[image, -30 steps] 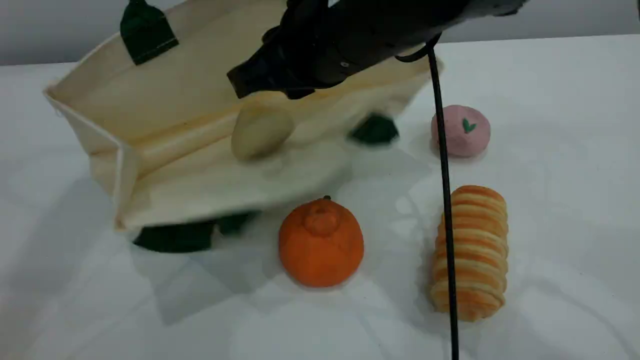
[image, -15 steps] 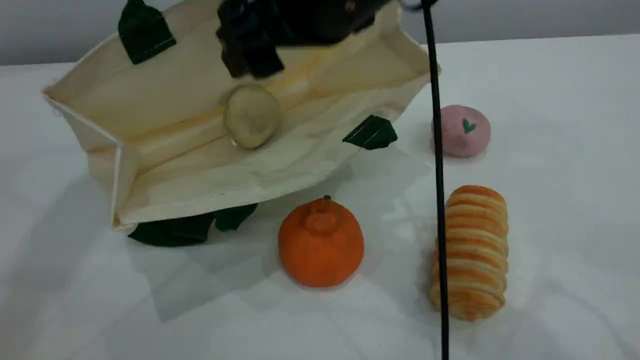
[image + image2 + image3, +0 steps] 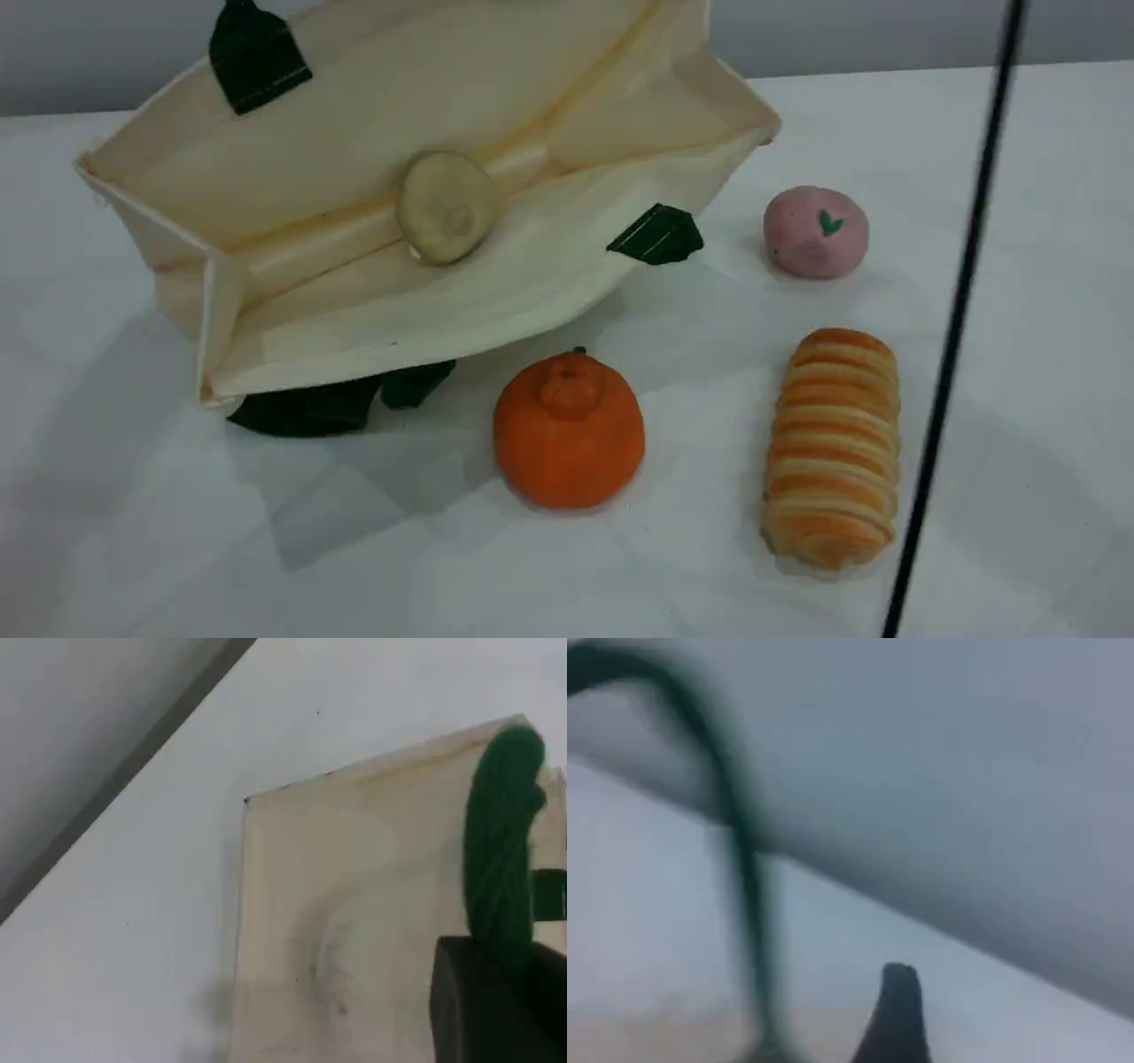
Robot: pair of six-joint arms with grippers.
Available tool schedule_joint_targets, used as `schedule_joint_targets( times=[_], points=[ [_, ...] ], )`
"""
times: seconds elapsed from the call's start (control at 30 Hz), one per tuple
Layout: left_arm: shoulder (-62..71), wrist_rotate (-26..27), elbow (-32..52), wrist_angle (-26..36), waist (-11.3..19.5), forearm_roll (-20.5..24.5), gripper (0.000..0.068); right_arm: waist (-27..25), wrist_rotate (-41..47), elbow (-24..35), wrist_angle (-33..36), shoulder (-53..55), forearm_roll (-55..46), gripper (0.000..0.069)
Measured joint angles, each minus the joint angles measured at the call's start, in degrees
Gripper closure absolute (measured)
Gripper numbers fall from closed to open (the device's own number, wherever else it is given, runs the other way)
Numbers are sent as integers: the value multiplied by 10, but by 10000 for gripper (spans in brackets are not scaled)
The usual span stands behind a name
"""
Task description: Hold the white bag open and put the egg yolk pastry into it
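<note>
Left pincer [image 3: 496, 992] on bag handle [image 3: 500, 868]

Pale egg yolk pastry [image 3: 446, 219] inside gaping cream white bag [image 3: 292, 190]

A thin black cable [image 3: 952, 319] shows in the scene view, smooth, glossy and unmarked. The left hand [image 3: 496, 1005] shows as a matte black, square-edged block with flat faces. The right hand [image 3: 897, 1014] shows one dark, narrow fingertip with a rounded end, blurred.
</note>
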Motion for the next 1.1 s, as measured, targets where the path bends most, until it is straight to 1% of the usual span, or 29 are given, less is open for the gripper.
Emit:
schedule_joint_targets(
  times=[0.1,0.23,0.33,0.4,0.43,0.5,0.63,0.7,0.77,0.8,0.87,0.97,1.1],
  points=[
    [0,0,0,0,0,0,579,-44,0,-22,32,1,0,125],
    [0,0,0,0,0,0,579,-90,-3,-41,52,1,-2,125],
    [0,-1,0,0,0,-1,579,-107,-3,-42,69,1,-2,125],
    [0,-3,0,0,0,-1,563,-109,-3,-42,78,1,-2,125],
    [0,-3,0,0,0,-1,542,-109,-3,-42,78,1,-2,125],
    [0,-3,0,-2,0,-7,474,-108,-3,-42,78,1,-2,125],
    [0,-3,0,-2,0,-19,280,-108,-4,-42,85,1,-2,125],
    [0,-17,0,-1,0,-18,194,-108,-5,-42,90,1,-13,125],
    [-1,-39,-1,-1,0,-10,136,-108,-5,-42,102,-6,-28,125],
    [-2,-51,-4,-1,0,-5,115,-108,-5,-42,108,-12,-33,125],
    [-11,-72,-7,-2,0,7,99,-108,-5,-42,123,-31,-44,125],
    [-39,-102,-8,0,0,16,99,-107,-4,-42,142,-69,-43,125],
    [-90,-156,-8,1,0,59,101,-107,0,-42,163,-132,-43,125]
  ],
)
